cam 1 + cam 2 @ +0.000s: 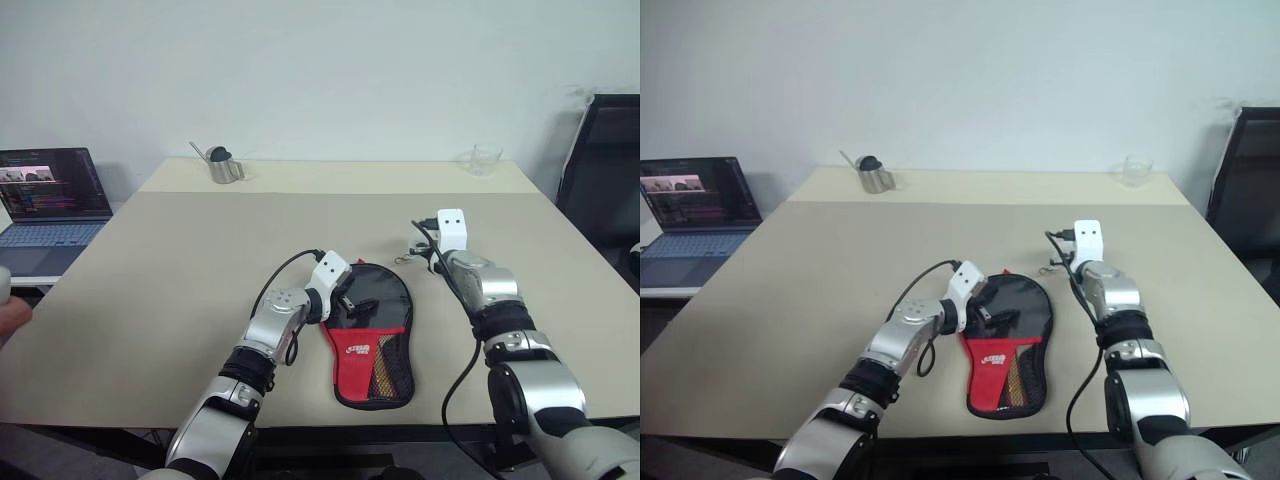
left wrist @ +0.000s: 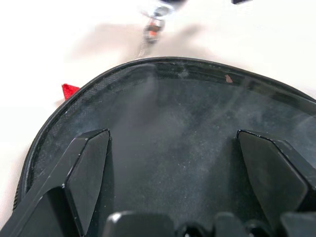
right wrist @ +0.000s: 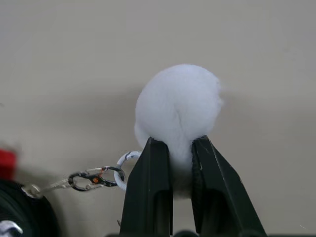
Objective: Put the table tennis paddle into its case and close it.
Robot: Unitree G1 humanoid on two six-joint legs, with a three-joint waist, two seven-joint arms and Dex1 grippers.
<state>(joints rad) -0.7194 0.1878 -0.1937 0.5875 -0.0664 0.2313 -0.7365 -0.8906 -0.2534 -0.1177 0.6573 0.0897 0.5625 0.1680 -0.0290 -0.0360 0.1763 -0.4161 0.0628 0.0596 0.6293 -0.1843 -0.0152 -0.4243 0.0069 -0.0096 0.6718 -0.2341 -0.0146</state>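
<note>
The case (image 1: 372, 340) lies flat near the table's front edge, round black end away from me, red logo panel and mesh toward me. My left gripper (image 2: 173, 143) hovers open over the round end, fingers (image 2: 89, 163) spread wide above the black surface. Just right of the case's far end, my right gripper (image 3: 180, 145) is shut on the white ball charm (image 3: 177, 106). The charm's metal clasp and ring (image 3: 91, 178) trail back to the case edge (image 3: 19, 212). The paddle is hidden; I cannot tell if it is inside the case.
A metal cup (image 1: 226, 168) stands at the table's far left and a clear glass (image 1: 485, 158) at the far right. A laptop (image 1: 50, 200) sits on a side desk to the left. A black chair (image 1: 605, 170) stands on the right. A person's hand (image 1: 8, 310) shows at the left edge.
</note>
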